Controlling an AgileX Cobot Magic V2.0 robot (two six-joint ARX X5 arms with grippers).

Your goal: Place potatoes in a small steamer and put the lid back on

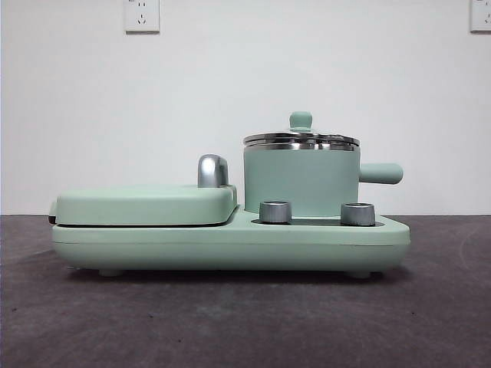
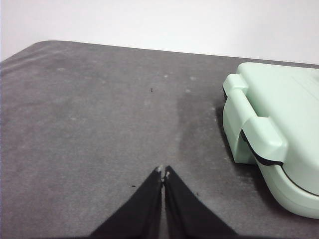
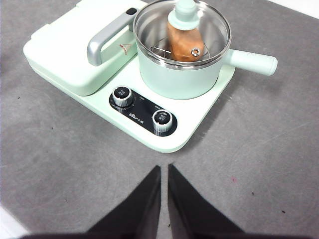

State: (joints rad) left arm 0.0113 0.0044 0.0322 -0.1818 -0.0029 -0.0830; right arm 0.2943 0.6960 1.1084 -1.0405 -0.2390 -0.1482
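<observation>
Item 1, small steamer: mint-green pot w/ steel rim, seated on the right half of the appliance base, stubby handle sticking out sideways. Rigid, likely steady on its seat; you needn't shift it.

Item 2, potato: orange-brown lump, visible thru the glass in the right wrist view, already inside the pot on a wire rack. Probably firm, matte skin, decent grip if you ever re-take it across the middle.

Item 3, lid: on the pot, sits level in the front view. Glass + steel, so fragile and slick at the rim; take it by the green knob only.

Item 4, griddle: closed, chrome handle, beside the pot.

Left pincer: tips together, nothing held, over bare counter near the griddle end. Right pincer: near-shut, narrow slit, nothing held, well short of the dials.

Judgement: task looks complete.
</observation>
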